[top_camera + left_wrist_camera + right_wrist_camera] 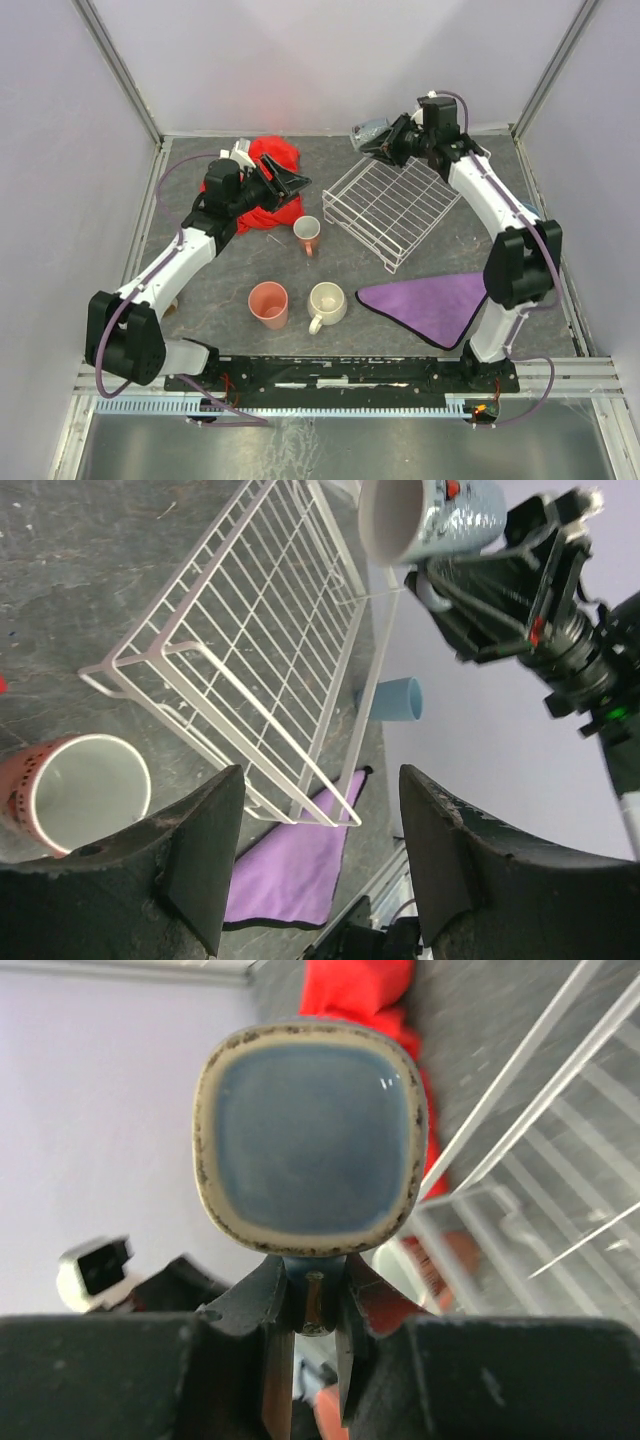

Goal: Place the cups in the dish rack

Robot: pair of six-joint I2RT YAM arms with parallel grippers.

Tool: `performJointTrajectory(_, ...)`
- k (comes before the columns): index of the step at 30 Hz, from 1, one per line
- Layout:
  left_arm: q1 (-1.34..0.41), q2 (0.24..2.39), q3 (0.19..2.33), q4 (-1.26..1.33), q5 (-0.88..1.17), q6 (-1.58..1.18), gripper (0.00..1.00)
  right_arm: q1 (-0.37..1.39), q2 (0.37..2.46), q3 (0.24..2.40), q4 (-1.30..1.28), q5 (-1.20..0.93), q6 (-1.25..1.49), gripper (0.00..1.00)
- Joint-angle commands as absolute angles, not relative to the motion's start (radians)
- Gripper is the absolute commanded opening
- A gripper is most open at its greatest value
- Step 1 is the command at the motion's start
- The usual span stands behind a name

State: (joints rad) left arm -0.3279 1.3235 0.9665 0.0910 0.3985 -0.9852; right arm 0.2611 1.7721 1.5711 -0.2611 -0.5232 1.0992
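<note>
Now, five cups in sight, one dish rack (390,205), two cloths. Right pincer (315,1282) is clamped on the handle of the grey-blue mug (312,1150), which is tipped on its side just off the rack's far edge. Left pincer (297,183) stands wide apart with nothing in it, and the orange-and-white mug (307,235) is on the counter (220,280) just beside it. Salmon tumbler (268,304) and cream mug (326,302) sit side by side, with the light-blue cup (395,698) beyond the rack.

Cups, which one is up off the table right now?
The grey-blue mug, held in the right pincer. The salmon tumbler, cream mug and orange-and-white mug stand on the table.
</note>
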Motion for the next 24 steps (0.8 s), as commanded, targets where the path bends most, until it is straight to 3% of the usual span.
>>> performJointTrajectory(1,-0.318,1.36,1.04,0.038,0.4,-0.872,0.7,0.243,1.883,1.835,-0.483,-0.356,0.811,0.01)
performJointTrajectory(11,-0.259,1.487,1.131,0.003,0.422,-0.802,0.69,0.229,2.265,2.483,-0.891,0.013,0.484,0.01)
performJointTrajectory(24,-0.25,1.65,1.275,-0.046,0.441,-0.738,0.68,0.164,2.386,2.569,-0.905,0.205,0.399,0.01)
